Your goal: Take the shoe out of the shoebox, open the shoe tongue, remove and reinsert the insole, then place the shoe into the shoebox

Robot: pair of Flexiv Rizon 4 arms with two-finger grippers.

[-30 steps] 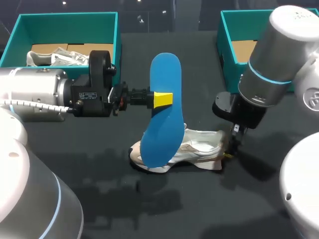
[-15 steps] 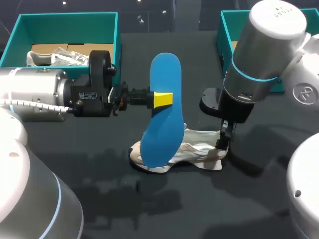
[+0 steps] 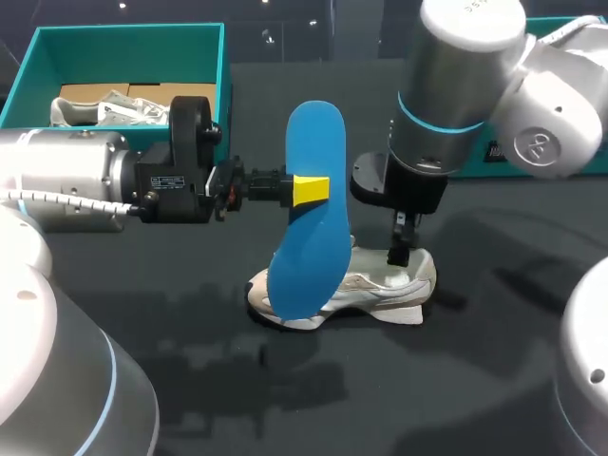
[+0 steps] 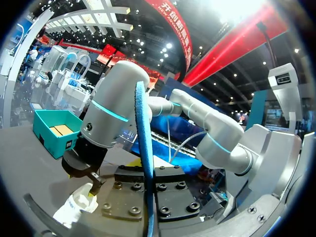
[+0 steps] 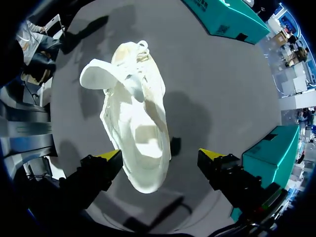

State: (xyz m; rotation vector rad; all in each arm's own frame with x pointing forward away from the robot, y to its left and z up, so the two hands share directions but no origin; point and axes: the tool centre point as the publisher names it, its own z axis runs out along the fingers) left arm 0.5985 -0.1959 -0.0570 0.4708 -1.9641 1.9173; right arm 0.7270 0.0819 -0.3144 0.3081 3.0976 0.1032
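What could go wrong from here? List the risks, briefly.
1. The white shoe lies loose on the table; the open right gripper above its heel could push or tip it instead of holding it.
2. The blue insole is pinched across its middle only by the left gripper; it may flex or twist and miss the shoe's opening.

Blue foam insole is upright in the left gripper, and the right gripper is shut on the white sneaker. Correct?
No: the right wrist view shows the right gripper open, fingers wide apart over the white sneaker. The left gripper does hold the blue foam insole upright.
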